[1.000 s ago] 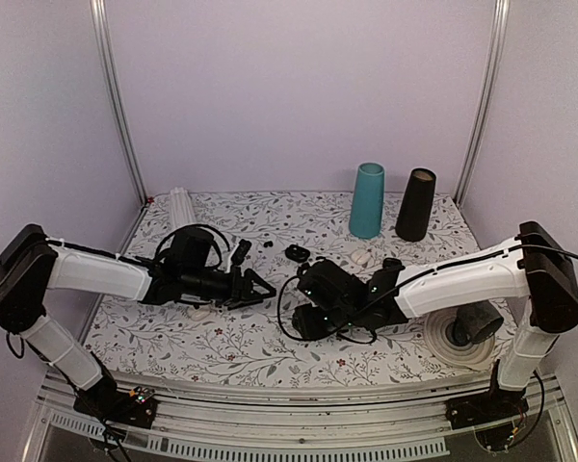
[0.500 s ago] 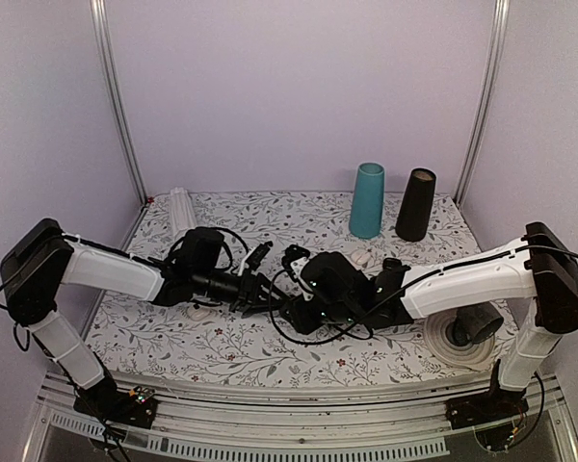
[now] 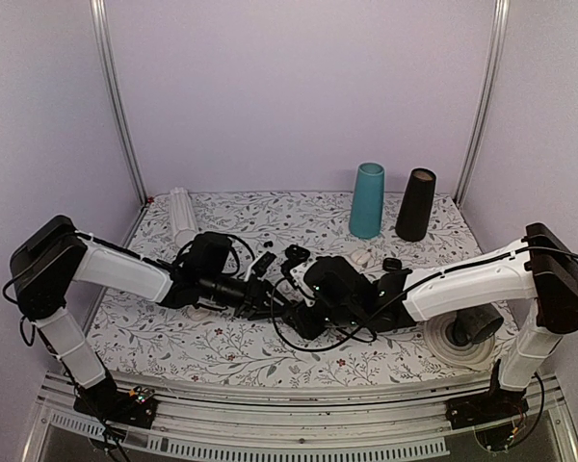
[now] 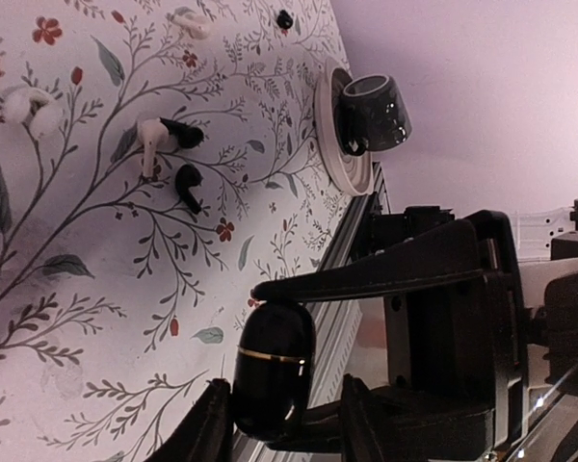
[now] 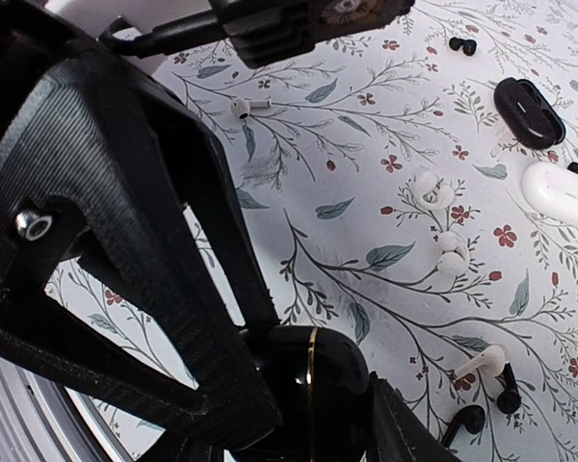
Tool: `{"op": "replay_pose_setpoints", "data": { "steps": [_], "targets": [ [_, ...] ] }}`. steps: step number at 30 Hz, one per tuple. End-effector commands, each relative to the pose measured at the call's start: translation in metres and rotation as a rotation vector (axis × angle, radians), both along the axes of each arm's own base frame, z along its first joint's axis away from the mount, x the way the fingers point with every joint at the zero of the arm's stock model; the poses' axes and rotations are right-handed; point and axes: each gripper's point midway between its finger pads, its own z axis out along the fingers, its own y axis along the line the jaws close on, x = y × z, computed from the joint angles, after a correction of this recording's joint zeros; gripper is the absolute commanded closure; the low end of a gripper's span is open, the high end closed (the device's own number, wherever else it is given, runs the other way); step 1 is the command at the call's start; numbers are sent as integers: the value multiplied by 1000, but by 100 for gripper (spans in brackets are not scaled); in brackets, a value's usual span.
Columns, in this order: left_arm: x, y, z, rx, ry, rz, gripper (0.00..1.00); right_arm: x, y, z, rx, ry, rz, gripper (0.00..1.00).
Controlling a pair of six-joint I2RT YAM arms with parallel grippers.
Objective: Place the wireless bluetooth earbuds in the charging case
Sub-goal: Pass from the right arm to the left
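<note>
The right pincer (image 5: 320, 423) is clamped on a closed black charging case (image 4: 273, 371), whose gold seam line is unbroken, and holds it over the middle of the tabletop (image 3: 222, 351). The left pincer (image 4: 281, 435) has its 2 fingers apart, 1 on each side of the case's end. I cannot tell if either finger touches it.

I judge the step in hand to be the opening of the lid, with no earbud inserted yet. The earbuds lie loose on the tabletop, apart from both pincers. A white stemmed earbud (image 4: 148, 146) touches a black earbud (image 4: 185, 135), another black one lies just beside them, and more white ones lie further away. The next move calls for the left fingers to catch only the lid half, on 1 side of the seam, while the right grip does not slip.

Room is small here: 4 fingers crowd around 1 small case. Toward the back wall there is more open tabletop, but an open black case (image 5: 528, 111) and a white case (image 5: 559, 192) lie there, near each other.
</note>
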Motion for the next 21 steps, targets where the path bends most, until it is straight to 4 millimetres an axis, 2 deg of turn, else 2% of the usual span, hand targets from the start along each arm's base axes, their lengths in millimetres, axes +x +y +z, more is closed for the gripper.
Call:
{"op": "replay_pose_setpoints", "data": {
  "steps": [1, 9, 12, 15, 18, 21],
  "targets": [
    [-11, -13, 5, -31, -3, -55, 61, 0, 13, 35, 103, -55, 29, 54],
    [-11, -12, -10, -11, 27, -46, 61, -4, 13, 40, 127, -58, 51, 52],
    [-10, -14, -8, -20, 26, -48, 68, -4, 13, 37, 121, -55, 51, 52],
    [-10, -15, -7, -24, 22, -51, 82, -4, 13, 36, 118, -52, 50, 49],
    [-10, -15, -3, -37, 5, -55, 100, -1, 10, 34, 117, -33, 45, 36],
    [-9, -16, 10, -78, -40, -62, 100, 3, 0, 38, 184, 24, 38, 18]
  ]
}}
